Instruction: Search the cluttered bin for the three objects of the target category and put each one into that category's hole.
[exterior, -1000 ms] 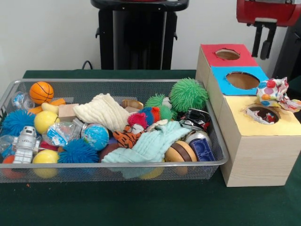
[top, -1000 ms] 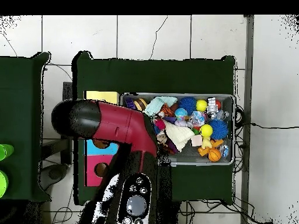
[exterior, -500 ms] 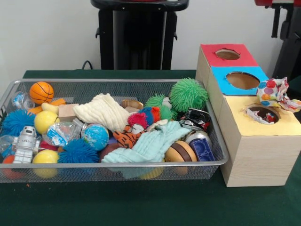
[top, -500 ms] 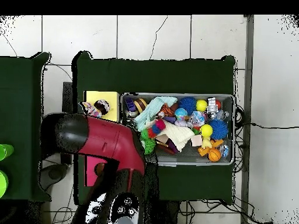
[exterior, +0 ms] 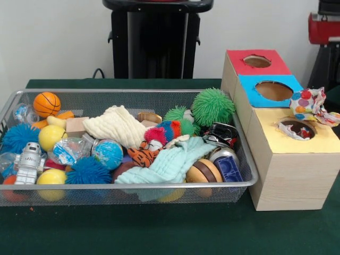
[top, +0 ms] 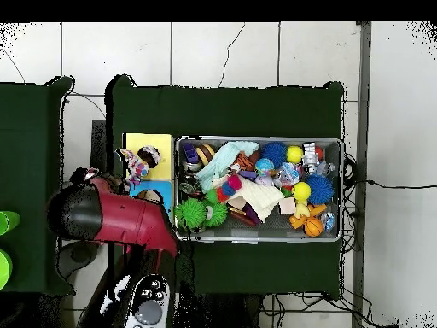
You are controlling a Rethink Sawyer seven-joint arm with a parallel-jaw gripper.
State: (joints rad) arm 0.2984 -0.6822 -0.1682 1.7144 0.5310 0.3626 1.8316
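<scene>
The wire mesh bin (exterior: pixel 127 91) holds several toys and cloths; it also shows in the overhead view (top: pixel 256 139). One printed rag (exterior: pixel 311 103) lies bunched on the yellow top at the far rim of the hole (exterior: pixel 296 129). A second printed rag (exterior: pixel 304 133) sits down inside the hole. In the overhead view the bunched rag (top: pixel 135 161) lies on the yellow top (top: pixel 160 143). No printed rag shows in the bin. The red arm (exterior: pixel 324 27) shows, off to the side of the boxes (top: pixel 102 218). The gripper is partly hidden.
The blue-topped hole (exterior: pixel 273 90) and the red-topped hole (exterior: pixel 257 61) stand behind the yellow one. In the bin lie a cream cloth (exterior: pixel 114 126), a mint-green cloth (exterior: pixel 170 163), a green spiky ball (exterior: pixel 212 106), a basketball (exterior: pixel 47 104) and a toy robot (exterior: pixel 29 162).
The arm has drawn back from over the bin, which now shows uncovered in the overhead view. The gripper has partly left the front view. The rags have not moved.
</scene>
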